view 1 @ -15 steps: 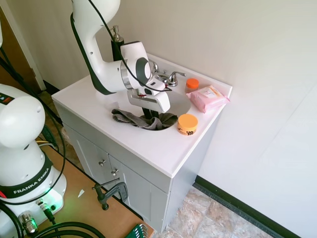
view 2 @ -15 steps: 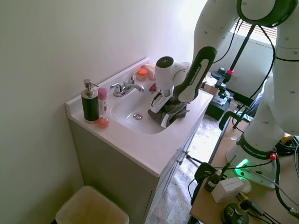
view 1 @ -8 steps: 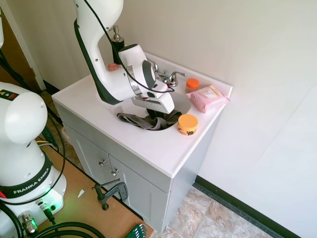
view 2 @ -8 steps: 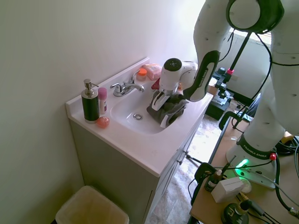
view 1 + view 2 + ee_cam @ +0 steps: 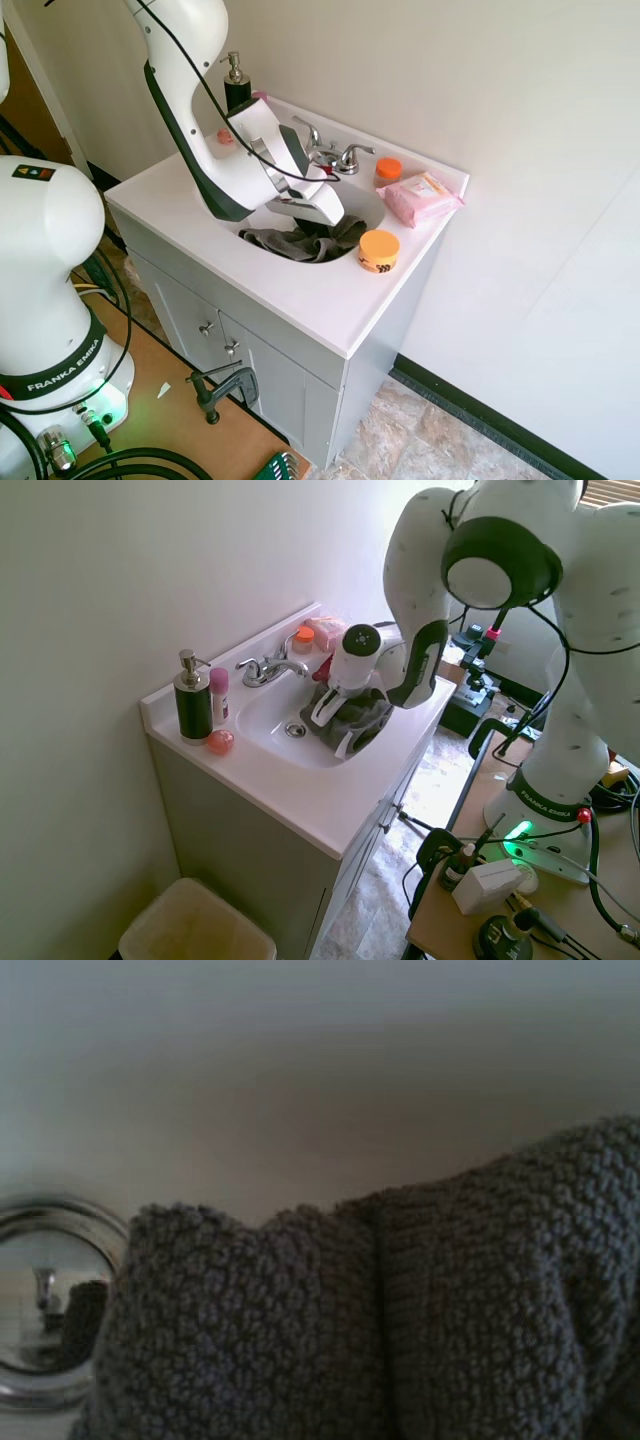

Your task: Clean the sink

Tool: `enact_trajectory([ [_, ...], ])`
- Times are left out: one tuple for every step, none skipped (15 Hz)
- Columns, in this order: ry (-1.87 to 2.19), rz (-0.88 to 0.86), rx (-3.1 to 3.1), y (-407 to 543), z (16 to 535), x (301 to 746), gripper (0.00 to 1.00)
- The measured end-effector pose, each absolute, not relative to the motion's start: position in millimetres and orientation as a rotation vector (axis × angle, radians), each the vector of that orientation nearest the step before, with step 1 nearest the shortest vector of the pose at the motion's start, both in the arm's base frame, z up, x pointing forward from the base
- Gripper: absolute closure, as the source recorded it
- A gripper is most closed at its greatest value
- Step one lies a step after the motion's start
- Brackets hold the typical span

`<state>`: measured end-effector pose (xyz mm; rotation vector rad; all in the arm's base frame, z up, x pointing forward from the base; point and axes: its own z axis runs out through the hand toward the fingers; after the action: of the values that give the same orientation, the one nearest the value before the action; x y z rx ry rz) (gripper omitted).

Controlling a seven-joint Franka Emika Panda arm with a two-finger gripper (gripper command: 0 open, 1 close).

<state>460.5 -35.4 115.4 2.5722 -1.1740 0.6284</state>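
Observation:
The sink (image 5: 368, 207) is a white oval basin set in a white vanity top, with a chrome faucet (image 5: 335, 155) behind it. A round chrome drain (image 5: 295, 730) lies at the basin's bottom. My gripper (image 5: 336, 722) reaches down into the basin, shut on a crumpled grey cloth (image 5: 300, 243) that presses against the basin's front wall. From the other side, the cloth (image 5: 358, 712) bunches around the fingers, just right of the drain. Close up in the wrist view, the knitted cloth (image 5: 400, 1330) fills the lower part, and the drain (image 5: 40, 1300) shows beside it.
An orange-lidded jar (image 5: 379, 250) stands on the counter right beside the basin. A pink wipes pack (image 5: 420, 197) and a small orange jar (image 5: 388, 170) sit by the faucet. A dark soap dispenser (image 5: 192, 698), a pink bottle (image 5: 219, 694) and a pink ball (image 5: 220, 742) occupy the far corner.
The gripper has dragged the cloth a little towards the drain, staying at about the same height. The cloth's loose end has been pulled off the rim into the basin.

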Motion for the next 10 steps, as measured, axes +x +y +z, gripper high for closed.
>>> enact_trajectory([
  [-1.176, 0.643, 2.569, -33, 113, 463, 1.00],
  [-1.184, 0.652, 2.566, -32, 111, 465, 1.00],
  [-1.189, 0.656, 2.567, -32, 111, 465, 1.00],
  [-1.197, 0.661, 2.569, -32, 110, 465, 1.00],
  [-1.208, 0.666, 2.570, -32, 110, 465, 1.00],
  [-1.218, 0.672, 2.571, -32, 109, 466, 1.00],
  [-1.226, 0.674, 2.572, -31, 108, 466, 1.00],
  [-1.236, 0.676, 2.572, -29, 108, 466, 1.00],
  [-1.247, 0.676, 2.575, -25, 107, 466, 1.00],
  [-1.263, 0.674, 2.584, -18, 105, 467, 1.00],
])
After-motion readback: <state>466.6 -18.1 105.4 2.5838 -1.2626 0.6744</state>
